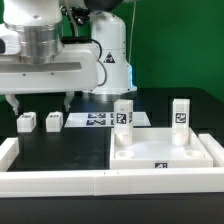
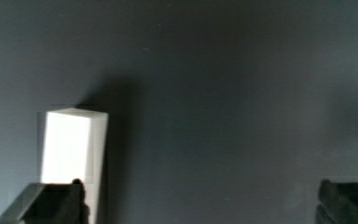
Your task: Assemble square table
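Note:
The square table top (image 1: 190, 150) lies at the exterior view's right with two white legs standing upright on it, one (image 1: 123, 115) at its far left corner and one (image 1: 180, 113) at its far right. Two loose legs (image 1: 26, 122) (image 1: 53, 121) lie on the black table at the left. My gripper (image 1: 40, 108) hangs open and empty just above these two legs, touching neither. In the wrist view one white leg (image 2: 73, 145) lies close to one dark fingertip (image 2: 51, 202). The gripper (image 2: 202, 205) is wide open there, with mostly bare table between the fingers.
The marker board (image 1: 95, 120) lies to the right of the loose legs, at the foot of the robot base (image 1: 108, 60). White border rails run along the front (image 1: 60, 182) and the left (image 1: 8, 152) of the work area. The backdrop is green.

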You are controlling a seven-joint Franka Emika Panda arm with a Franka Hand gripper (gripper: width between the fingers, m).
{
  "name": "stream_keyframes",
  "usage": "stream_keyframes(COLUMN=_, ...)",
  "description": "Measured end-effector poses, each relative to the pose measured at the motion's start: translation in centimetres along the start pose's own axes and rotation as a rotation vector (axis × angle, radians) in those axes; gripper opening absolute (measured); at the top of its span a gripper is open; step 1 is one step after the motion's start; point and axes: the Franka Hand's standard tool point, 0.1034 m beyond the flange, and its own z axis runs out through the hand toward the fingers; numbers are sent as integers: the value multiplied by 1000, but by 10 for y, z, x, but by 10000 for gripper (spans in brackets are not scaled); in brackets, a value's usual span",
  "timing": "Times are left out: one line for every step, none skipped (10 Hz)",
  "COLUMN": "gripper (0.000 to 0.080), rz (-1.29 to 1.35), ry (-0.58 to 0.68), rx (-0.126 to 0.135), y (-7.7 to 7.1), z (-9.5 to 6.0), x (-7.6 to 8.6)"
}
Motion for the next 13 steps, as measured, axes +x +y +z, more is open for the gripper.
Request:
stream_keyframes(gripper=649, rz=0, ry=0, rx=0, y=0, z=0, x=0)
stream_keyframes(gripper=649, rz=0, ry=0, rx=0, y=0, z=0, x=0)
stream_keyframes(gripper=649, rz=20, ry=-3, rx=6, y=-1, z=2, x=-2)
stream_keyframes(gripper=649, rz=95, ry=-29, rx=40, y=-8, z=10, x=-14)
stream_keyframes(gripper=649, rz=139, ry=-63, rx=74, y=-13, z=15, x=-22)
stream_keyframes(gripper=649, rz=159, ry=-81, rx=104, y=-16, z=15, x=-26)
stream_keyframes(gripper=649, rz=174, ry=-81, rx=126, y=-17, z=16, x=-28)
stream_keyframes(gripper=649, rz=169, ry=-83, rx=126, y=-19, z=17, x=-29)
stream_keyframes(gripper=649, rz=169, ry=-84, rx=125, y=-19, z=18, x=-29)
stream_keyframes(gripper=649, rz=169, ry=-84, rx=125, y=-19, z=18, x=-29)
stream_keyframes(gripper=649, rz=169, ry=-85, rx=125, y=-19, z=18, x=-29)
stream_keyframes(gripper=649, rz=169, ry=-85, rx=125, y=-18, z=20, x=-30)
stream_keyframes(gripper=649, rz=178, ry=-88, rx=123, y=-15, z=31, x=-39)
